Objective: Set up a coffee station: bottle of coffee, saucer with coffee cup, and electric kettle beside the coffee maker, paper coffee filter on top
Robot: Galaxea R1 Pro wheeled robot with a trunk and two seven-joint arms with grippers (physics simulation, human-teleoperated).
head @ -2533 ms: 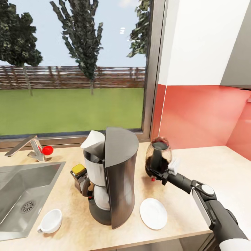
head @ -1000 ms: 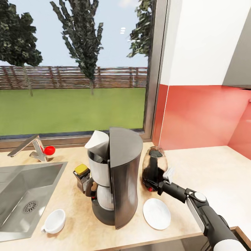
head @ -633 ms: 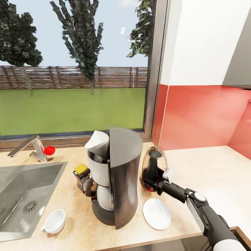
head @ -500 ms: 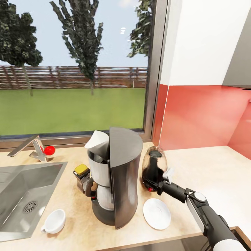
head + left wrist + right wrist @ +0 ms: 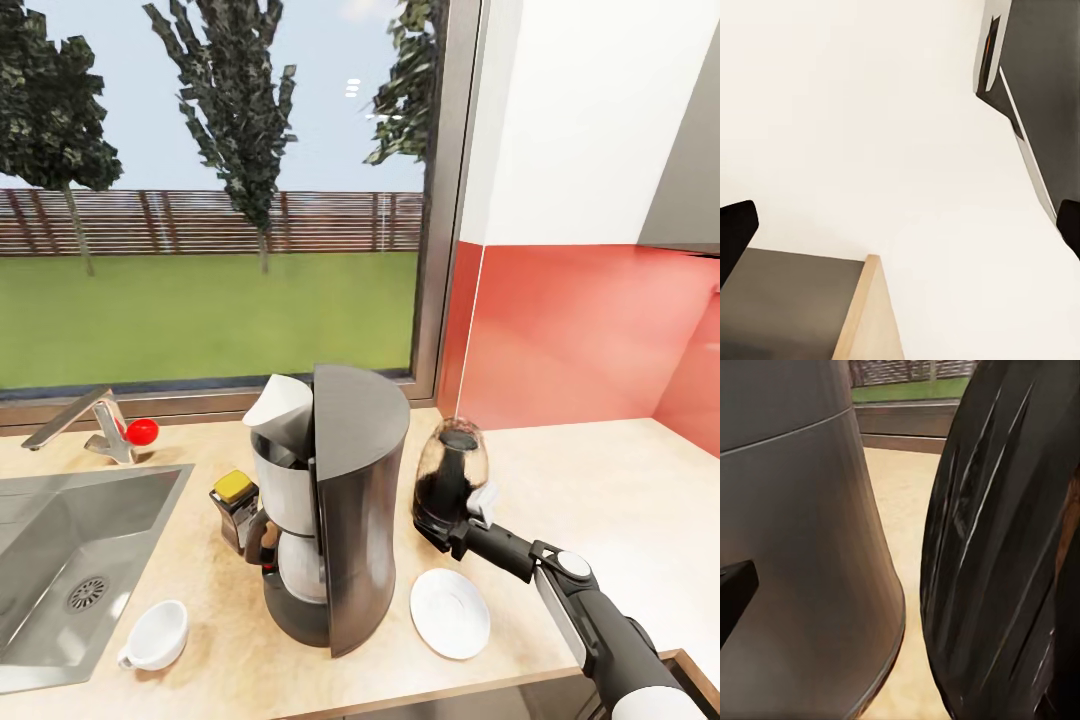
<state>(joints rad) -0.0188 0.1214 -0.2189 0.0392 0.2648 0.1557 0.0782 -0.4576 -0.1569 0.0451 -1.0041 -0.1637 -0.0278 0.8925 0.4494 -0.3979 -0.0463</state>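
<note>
The right gripper (image 5: 452, 532) is sitting at the base of the electric kettle (image 5: 451, 475), on the side nearest the robot, with its fingers wide open and nothing gripped between them. In the right wrist view the kettle's dark glass (image 5: 1005, 547) is crowding the camera on one side, with the coffee maker's grey back (image 5: 802, 532) on the other and a narrow strip of worktop between them.

That gap is what the coming move is turning on. The kettle is standing upright, long axis vertical, just beside the coffee maker (image 5: 335, 510) on its right and apart from it, on the kitchen countertop (image 5: 620, 490). The right arm is the one reaching it. If it is staying here, the fingers are needing only to back out towards the robot, over the saucer (image 5: 450, 612) lying just in front.

The coffee cup (image 5: 155, 635) is sitting well away on the far side of the coffee maker, by the sink (image 5: 60, 540), not on the saucer. The bottle of coffee (image 5: 232, 508) is standing close against the coffee maker's left, half hidden by the carafe. A white paper filter (image 5: 280, 412) is resting on top.

The left wrist view is looking at a pale wall and a wooden edge; its dark fingertips (image 5: 735, 236) are showing at opposite borders, so standing wide.
</note>
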